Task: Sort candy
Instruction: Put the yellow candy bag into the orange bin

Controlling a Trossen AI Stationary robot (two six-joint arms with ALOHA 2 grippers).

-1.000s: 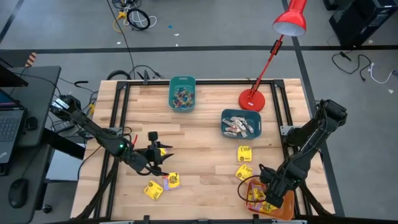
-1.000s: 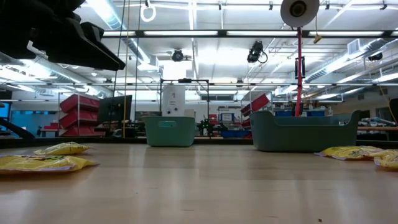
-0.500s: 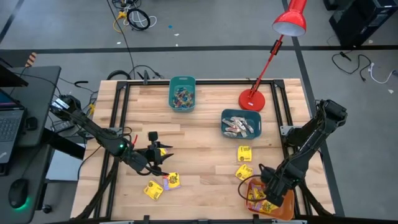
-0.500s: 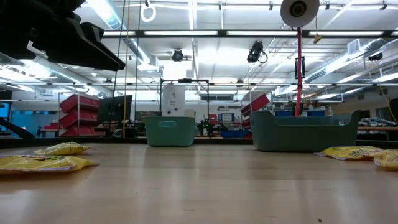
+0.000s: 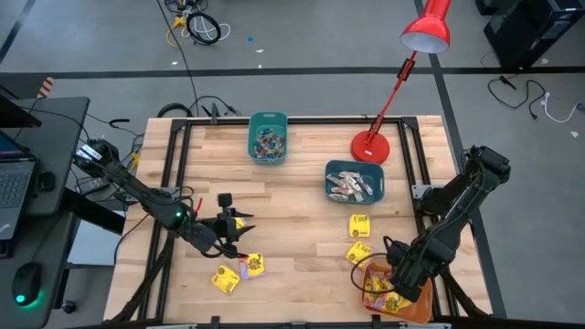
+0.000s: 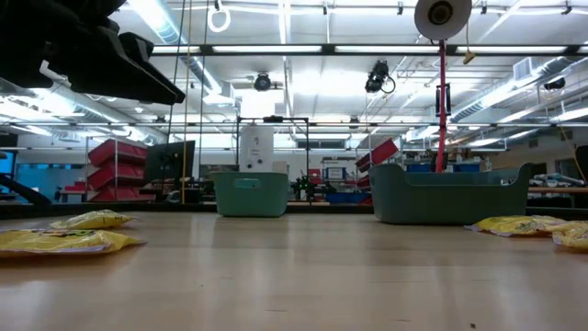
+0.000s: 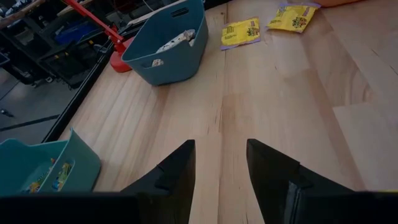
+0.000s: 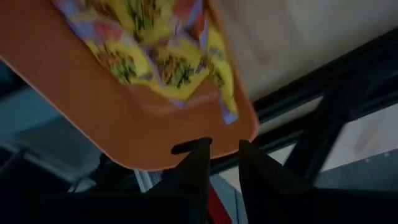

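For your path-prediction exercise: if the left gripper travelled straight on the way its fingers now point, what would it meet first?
Bare table first. Ahead of the left gripper, whose fingers are open and empty, the line seems to run between the blue bin and two yellow candy packets, probably missing both, though depth is hard to judge.

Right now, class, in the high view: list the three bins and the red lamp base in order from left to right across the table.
Teal bin of small coloured pieces → blue-grey bin of pale sticks → red lamp base → orange bin.
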